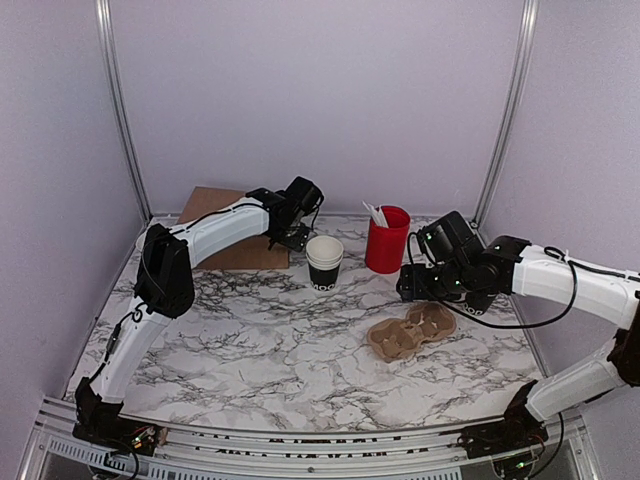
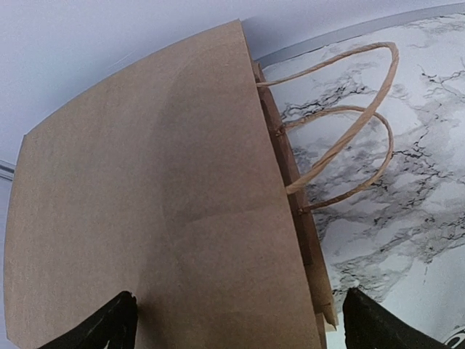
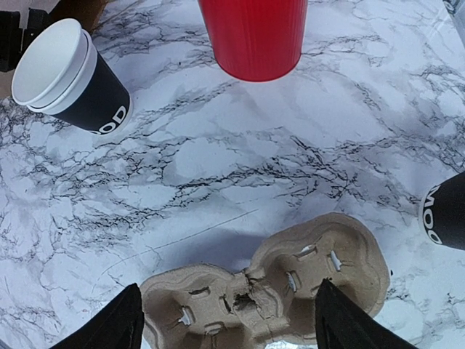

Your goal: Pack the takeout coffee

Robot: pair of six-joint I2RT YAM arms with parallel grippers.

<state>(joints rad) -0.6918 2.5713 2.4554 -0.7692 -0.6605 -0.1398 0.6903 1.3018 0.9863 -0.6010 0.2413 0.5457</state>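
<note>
**Takeout Coffee: Handling and Grasp Notes**

Nearest the arm bases, a moulded pulp cup carrier (image 3: 265,287) lies flat on the marbled surface (image 1: 250,340). The right gripper (image 3: 229,327) hovers directly over it with its jaws apart and nothing between them.

Just beside the carrier, at the right edge of the right wrist view, stands the takeout coffee (image 3: 445,217). We see only part of its black wall with white lettering. Its lid is out of frame, and the right arm hides part of the cup from the top camera.

We judge the cup light if empty and noticeably heavier if filled; the pictures do not tell which. The paper wall is thin and will likely dent under a hard squeeze. The smooth coating may slip under a weak one. We advise a moderate grip across the side wall, around mid-height and below the lid, keeping the cup upright. We avoid pinching the lid, which could pop off.

Farther out stand a stack of lidless cups (image 3: 69,76) and a red cup (image 3: 254,36).

Farthest, a brown paper bag (image 2: 160,218) lies flat. The left gripper (image 2: 240,323) hangs above it, jaws fully spread and empty.
</note>
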